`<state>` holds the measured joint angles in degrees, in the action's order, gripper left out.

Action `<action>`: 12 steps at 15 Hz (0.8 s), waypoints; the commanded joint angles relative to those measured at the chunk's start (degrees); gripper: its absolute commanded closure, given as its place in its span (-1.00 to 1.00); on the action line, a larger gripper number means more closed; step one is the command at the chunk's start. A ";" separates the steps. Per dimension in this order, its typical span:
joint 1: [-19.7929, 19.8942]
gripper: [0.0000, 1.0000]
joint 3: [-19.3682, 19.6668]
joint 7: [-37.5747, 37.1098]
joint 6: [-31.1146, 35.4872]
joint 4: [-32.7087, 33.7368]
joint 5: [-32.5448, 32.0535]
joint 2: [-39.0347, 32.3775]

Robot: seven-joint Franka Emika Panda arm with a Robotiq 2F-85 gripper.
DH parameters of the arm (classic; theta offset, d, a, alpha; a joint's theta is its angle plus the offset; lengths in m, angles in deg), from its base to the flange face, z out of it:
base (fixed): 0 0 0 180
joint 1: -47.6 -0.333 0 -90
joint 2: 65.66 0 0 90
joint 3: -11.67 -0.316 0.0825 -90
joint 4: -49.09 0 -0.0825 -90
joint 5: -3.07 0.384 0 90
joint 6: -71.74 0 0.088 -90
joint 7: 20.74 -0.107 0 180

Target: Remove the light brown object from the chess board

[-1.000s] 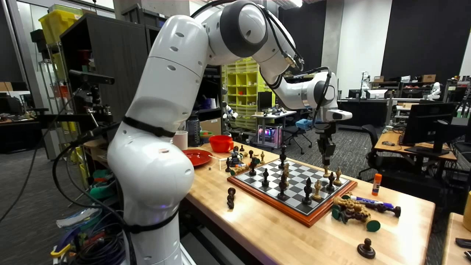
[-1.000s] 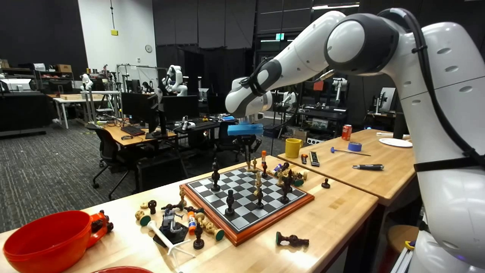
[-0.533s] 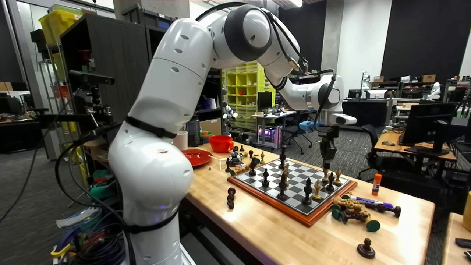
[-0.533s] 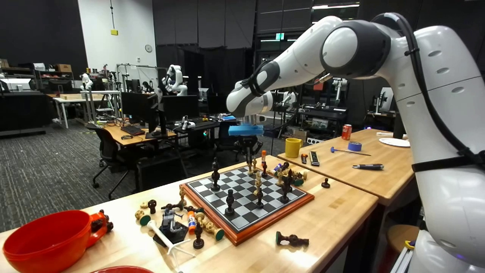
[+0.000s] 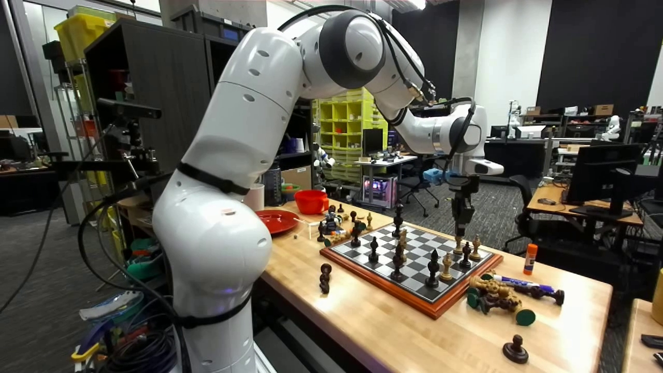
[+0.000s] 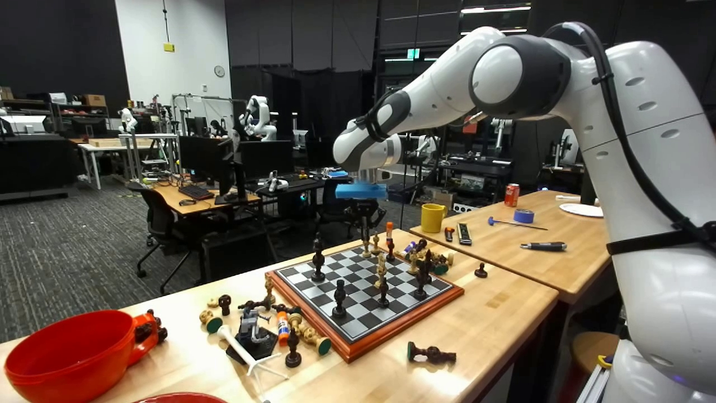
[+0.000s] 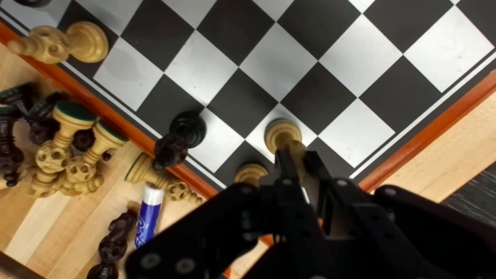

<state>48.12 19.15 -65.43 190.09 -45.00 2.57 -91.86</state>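
Note:
The chess board lies on the wooden table and shows in both exterior views. A light brown chess piece stands upright at the board's far part, also in an exterior view. In the wrist view its round base is over a pale square; I cannot tell whether it touches the board. My gripper points down, its fingertips close on both sides of the piece's top. The fingers hide part of the piece. Other light brown pieces stand on the board.
A dark piece and another light brown piece stand close beside the held one. A glue stick stands on the table. Fallen pieces lie along the board's rim. A red bowl stands beyond the opposite rim.
My gripper and the light brown piece have shifted slightly together, a little lower than a second ago. The fingers stay closed around it. The other pieces have not moved.

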 commanded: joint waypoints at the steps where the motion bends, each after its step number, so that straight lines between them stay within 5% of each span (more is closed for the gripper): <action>1: 0.26 0.94 0.20 -0.16 -1.35 1.37 0.85 -0.69; 4: 0.30 0.81 0.27 -0.14 -1.55 1.46 0.80 -0.83; 5: 0.29 0.25 0.30 -0.15 -1.60 1.50 0.77 -0.88; 8: 0.22 0.04 0.27 -0.05 -1.79 1.30 0.76 -0.95; 12: 0.05 -0.50 0.18 0.29 -1.83 -0.19 0.68 0.54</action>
<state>48.22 19.36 -65.43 189.36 -44.44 2.58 -92.68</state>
